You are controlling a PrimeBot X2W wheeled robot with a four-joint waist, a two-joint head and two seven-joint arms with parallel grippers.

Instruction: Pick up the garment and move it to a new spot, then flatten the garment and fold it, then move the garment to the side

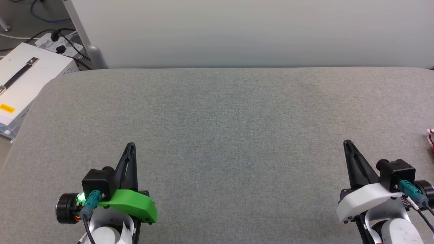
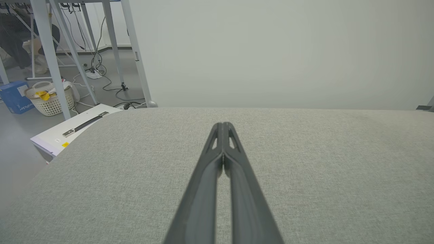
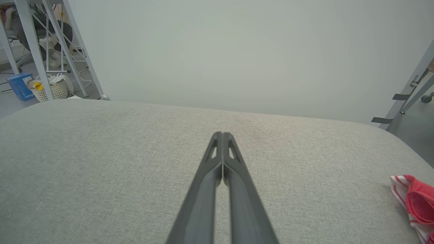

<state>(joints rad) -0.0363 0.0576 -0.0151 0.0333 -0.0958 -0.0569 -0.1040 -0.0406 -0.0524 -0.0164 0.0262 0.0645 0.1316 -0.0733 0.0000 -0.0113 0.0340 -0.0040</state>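
Grey fabric counter point(image 1: 217, 135) runs wide, pale wall point(image 1: 237, 34) behind far edge. Left hand point(image 1: 130, 146) and right hand point(image 1: 347, 143) hover well above counter near front, fingers pressed together, holding nothing. Garment point(image 3: 417, 203) lies at far right rim, red with striped trim, mostly cut off; folded or bunched, cannot tell. Fits garment awaiting pickup, or already set aside. Any rightward reach: mind rounded corner beside garment. Open room centre and left; white case point(image 1: 27, 78) beyond left edge.

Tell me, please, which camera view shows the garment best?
The right wrist view: the garment lies crumpled at its lower right edge, red cloth and striped trim visible. The head view catches just a striped sliver at its right edge.
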